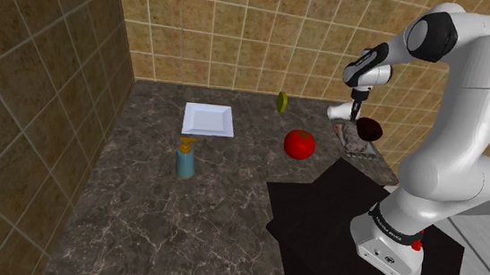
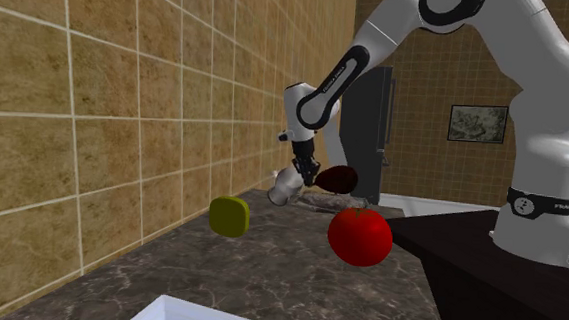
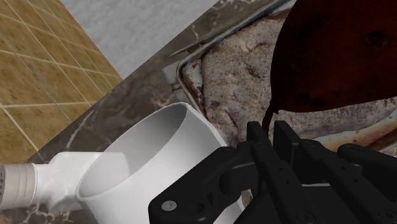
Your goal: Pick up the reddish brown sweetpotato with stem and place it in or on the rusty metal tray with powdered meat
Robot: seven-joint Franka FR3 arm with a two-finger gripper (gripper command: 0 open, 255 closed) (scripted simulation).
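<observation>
I have the dark reddish-brown sweet potato by its thin stem end. The black gripper is nearly closed, its fingers pinched on that tail. The potato hangs over the rusty metal tray with its speckled powdery filling, near the far wall at the shoulder view's right.

My worry is that narrow hold. I judge the heavy body could pivot or slip out off-centre and roll over the tray's low rim. A white cup-shaped vessel with a spout lies just beside the tray, close to the fingers, and a careless descent could knock it. The round red tomato sits well apart, toward the shoulder view's left.
</observation>
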